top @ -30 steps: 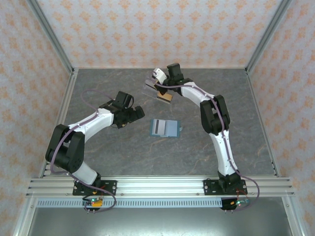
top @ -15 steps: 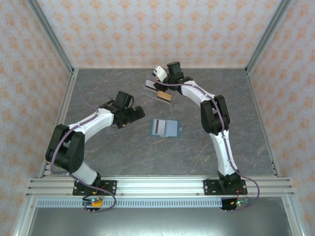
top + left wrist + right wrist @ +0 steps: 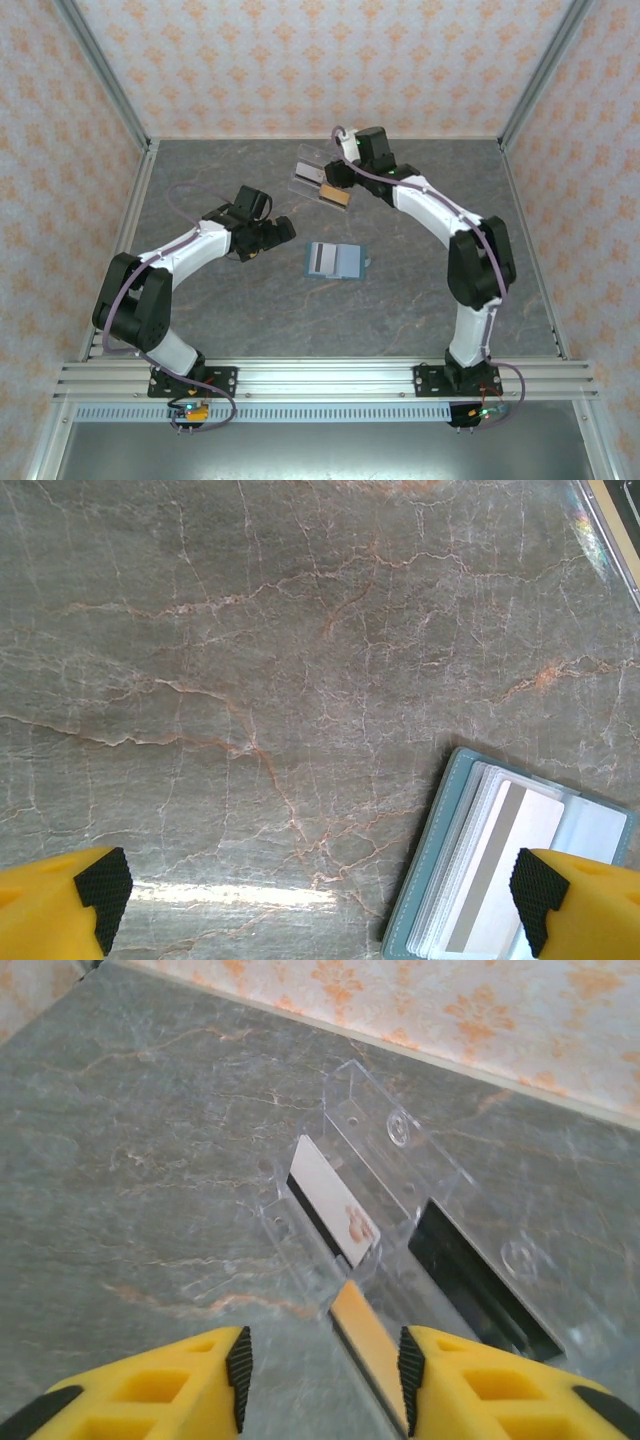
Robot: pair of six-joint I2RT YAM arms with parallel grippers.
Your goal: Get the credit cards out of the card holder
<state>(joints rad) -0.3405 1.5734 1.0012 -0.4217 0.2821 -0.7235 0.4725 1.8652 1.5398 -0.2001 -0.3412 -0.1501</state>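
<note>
Spread and empty at left gripper (image 3: 315, 892) and right gripper (image 3: 322, 1365). Could shove the card holder (image 3: 348, 262) aside, not pinch its thin cards (image 3: 490, 870).

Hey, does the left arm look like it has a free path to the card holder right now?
Probably yes. The card holder lies open on the table just right of the left tool, nothing between them, and the tool stands open. The right tool is off at the far side.
</note>
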